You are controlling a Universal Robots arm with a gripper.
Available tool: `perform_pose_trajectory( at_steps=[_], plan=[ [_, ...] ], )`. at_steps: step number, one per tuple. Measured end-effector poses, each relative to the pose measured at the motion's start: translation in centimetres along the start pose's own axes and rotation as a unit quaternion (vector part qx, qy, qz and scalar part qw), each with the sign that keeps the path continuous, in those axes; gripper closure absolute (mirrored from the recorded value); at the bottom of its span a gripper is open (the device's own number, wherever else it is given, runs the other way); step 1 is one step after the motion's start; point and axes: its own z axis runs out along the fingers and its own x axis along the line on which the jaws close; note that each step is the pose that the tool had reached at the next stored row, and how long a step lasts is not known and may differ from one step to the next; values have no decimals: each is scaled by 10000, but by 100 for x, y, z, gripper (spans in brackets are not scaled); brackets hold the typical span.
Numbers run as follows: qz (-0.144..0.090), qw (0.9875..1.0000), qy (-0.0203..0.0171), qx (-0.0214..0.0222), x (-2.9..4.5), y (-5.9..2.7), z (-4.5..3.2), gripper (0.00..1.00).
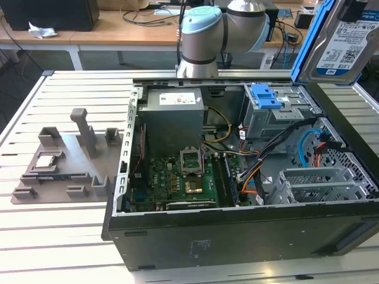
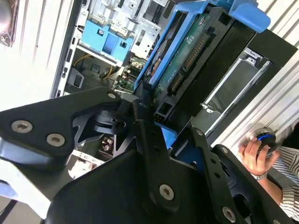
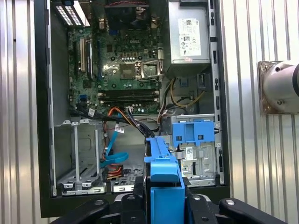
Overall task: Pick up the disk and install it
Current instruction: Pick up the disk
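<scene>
Exterior view: off-arm camera, raised, mid-distance, looks down at angle across table (image 1: 53,236) into open computer case (image 1: 237,236); arm (image 1: 204,35) at far side. First wrist view: high above case, faces straight down into it, disk (image 3: 163,179) edge-on close to lens. Second wrist view: very close, looks obliquely along gripper (image 2: 166,123) and disk underside toward case; person's hand (image 2: 254,156) beyond table. All three share blue caddy (image 1: 265,96). Exterior and first wrist views share motherboard (image 1: 177,177).
</scene>
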Motion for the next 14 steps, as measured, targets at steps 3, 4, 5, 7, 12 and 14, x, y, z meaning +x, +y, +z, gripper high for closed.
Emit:
perform_pose_trajectory(
  at_steps=[3,4,5,7,12,14],
  plan=[
    [0,10000,0,0,19,-5,-1,63],
    [0,10000,0,0,24,-6,-1,63],
    [0,10000,0,0,32,-8,-1,63],
    [0,10000,0,0,45,-11,-2,63],
    [0,10000,0,0,84,-20,-3,63],
    [-1,10000,0,0,112,-22,-4,63]
  ],
)
